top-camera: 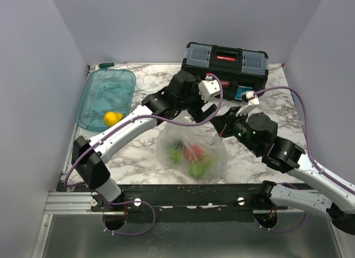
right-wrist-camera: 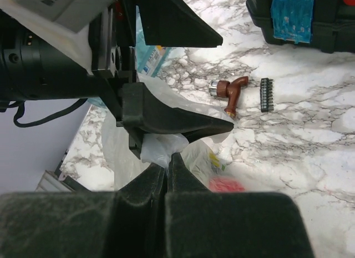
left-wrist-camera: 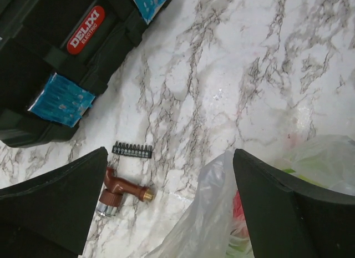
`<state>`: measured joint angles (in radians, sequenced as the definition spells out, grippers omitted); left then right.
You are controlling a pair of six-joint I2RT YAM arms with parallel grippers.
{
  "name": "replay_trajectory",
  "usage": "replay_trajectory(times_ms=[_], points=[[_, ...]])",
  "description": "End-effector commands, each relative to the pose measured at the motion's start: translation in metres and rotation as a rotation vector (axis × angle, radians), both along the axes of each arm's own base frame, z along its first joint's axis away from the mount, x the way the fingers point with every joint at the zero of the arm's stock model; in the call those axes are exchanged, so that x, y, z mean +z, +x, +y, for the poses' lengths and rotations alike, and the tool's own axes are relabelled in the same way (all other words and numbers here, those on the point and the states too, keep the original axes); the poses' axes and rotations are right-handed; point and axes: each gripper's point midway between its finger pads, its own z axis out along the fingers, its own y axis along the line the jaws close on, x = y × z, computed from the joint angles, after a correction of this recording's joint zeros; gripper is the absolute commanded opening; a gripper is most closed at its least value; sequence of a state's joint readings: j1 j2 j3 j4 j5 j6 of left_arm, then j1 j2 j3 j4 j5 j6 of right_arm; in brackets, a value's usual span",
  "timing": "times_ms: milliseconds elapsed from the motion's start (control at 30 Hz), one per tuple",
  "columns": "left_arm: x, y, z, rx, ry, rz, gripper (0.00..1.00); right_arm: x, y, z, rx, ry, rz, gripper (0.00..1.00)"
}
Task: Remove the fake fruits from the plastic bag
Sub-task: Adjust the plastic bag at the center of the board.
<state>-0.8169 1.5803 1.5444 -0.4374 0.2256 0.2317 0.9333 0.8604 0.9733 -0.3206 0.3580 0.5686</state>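
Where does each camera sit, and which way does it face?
Top external: above, behind the bases, looking down at the table; left arm, right arm show.
Left wrist: on the open left gripper, looking down at toolbox, plastic bag.
Right wrist: looks along the right gripper, shut on that bag.
Shared: both wrist views show the brown fitting.

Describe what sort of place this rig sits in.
Likely a lab test cell for robot manipulation: plain lavender walls box in a marble-patterned table, an aluminium rail runs along its near edge, and staged props sit on it, a black toolbox and a teal tub.
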Motion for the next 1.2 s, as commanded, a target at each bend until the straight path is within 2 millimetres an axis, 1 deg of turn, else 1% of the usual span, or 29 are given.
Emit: replay_trajectory(times_ms=[0, 67, 100, 133, 167, 200, 233, 300, 333, 367, 400, 467, 500, 567, 600, 633, 667, 700, 733, 800, 833, 900, 1000, 1067, 1100, 1133, 1167], points=[[-0.013, 0.0, 0.001, -0.01, 0.09, 0.012, 0.92, 0.012, -0.008, 0.0, 0.037, 0.033, -0.021, 0.01], [-0.016, -0.001, 0.002, 0.003, 0.112, 0.052, 0.85, 0.013, -0.01, -0.002, 0.046, 0.036, -0.029, 0.01], [-0.017, -0.006, 0.003, -0.005, 0.118, 0.079, 0.81, 0.013, -0.011, -0.003, 0.048, 0.036, -0.031, 0.01], [-0.017, -0.008, 0.002, -0.009, 0.119, 0.091, 0.75, 0.012, -0.012, -0.004, 0.048, 0.034, -0.029, 0.01], [-0.016, -0.009, 0.004, -0.001, 0.118, 0.098, 0.67, 0.012, -0.013, -0.004, 0.052, 0.031, -0.028, 0.01], [-0.015, -0.008, 0.005, 0.018, 0.111, 0.097, 0.56, 0.01, -0.014, -0.005, 0.056, 0.023, -0.026, 0.01], [-0.012, -0.005, 0.008, 0.044, 0.096, 0.085, 0.5, 0.008, -0.015, -0.005, 0.057, 0.018, -0.024, 0.01], [-0.008, -0.003, 0.013, 0.077, 0.081, 0.061, 0.42, 0.005, -0.015, -0.007, 0.056, 0.011, -0.019, 0.01], [-0.009, -0.004, 0.016, 0.079, 0.087, 0.057, 0.4, 0.005, -0.016, -0.007, 0.057, 0.01, -0.015, 0.01], [-0.01, -0.005, 0.018, 0.086, 0.098, 0.058, 0.4, 0.005, -0.016, -0.007, 0.057, 0.013, -0.013, 0.01], [-0.011, -0.007, 0.021, 0.088, 0.109, 0.061, 0.44, 0.005, -0.017, -0.006, 0.062, 0.015, -0.01, 0.01], [-0.015, -0.009, 0.024, 0.08, 0.122, 0.062, 0.64, 0.006, -0.019, -0.003, 0.079, 0.027, -0.009, 0.01], [-0.02, -0.01, 0.025, 0.074, 0.134, 0.066, 0.67, 0.006, -0.019, -0.001, 0.087, 0.029, -0.006, 0.01], [-0.029, -0.009, 0.024, 0.063, 0.163, 0.077, 0.66, 0.004, -0.019, 0.002, 0.092, 0.032, 0.002, 0.01], [-0.035, -0.007, 0.026, 0.07, 0.186, 0.085, 0.61, 0.005, -0.019, 0.003, 0.092, 0.034, 0.006, 0.01], [-0.038, -0.007, 0.027, 0.075, 0.204, 0.093, 0.48, 0.005, -0.017, 0.003, 0.086, 0.03, 0.009, 0.01], [-0.037, -0.007, 0.028, 0.08, 0.204, 0.098, 0.36, 0.005, -0.015, 0.001, 0.068, 0.025, 0.016, 0.01], [-0.032, -0.007, 0.03, 0.092, 0.189, 0.095, 0.15, 0.004, -0.011, -0.002, 0.037, 0.019, 0.025, 0.01], [-0.023, -0.007, 0.033, 0.113, 0.17, 0.083, 0.0, 0.005, -0.009, -0.005, 0.011, 0.019, 0.031, 0.01], [0.001, -0.007, 0.04, 0.156, 0.109, 0.049, 0.0, 0.002, -0.003, -0.015, -0.071, 0.025, 0.073, 0.01], [0.017, -0.009, 0.041, 0.157, 0.062, 0.035, 0.0, -0.002, -0.001, -0.02, -0.116, 0.039, 0.093, 0.01], [0.046, -0.01, 0.047, 0.181, -0.046, 0.024, 0.0, -0.002, 0.002, -0.028, -0.176, 0.081, 0.106, 0.01], [0.085, -0.002, 0.06, 0.241, -0.212, 0.065, 0.0, 0.009, 0.008, -0.038, -0.258, 0.133, 0.108, 0.01], [0.112, 0.002, 0.067, 0.246, -0.351, 0.108, 0.0, 0.021, 0.016, -0.044, -0.324, 0.14, 0.1, 0.01], [0.122, 0.004, 0.071, 0.247, -0.419, 0.136, 0.0, 0.022, 0.02, -0.043, -0.344, 0.115, 0.103, 0.01], [0.135, 0.003, 0.071, 0.226, -0.491, 0.176, 0.0, 0.027, 0.024, -0.045, -0.37, 0.092, 0.101, 0.01], [0.145, 0.003, 0.074, 0.213, -0.544, 0.203, 0.0, 0.027, 0.03, -0.044, -0.392, 0.047, 0.107, 0.01]])
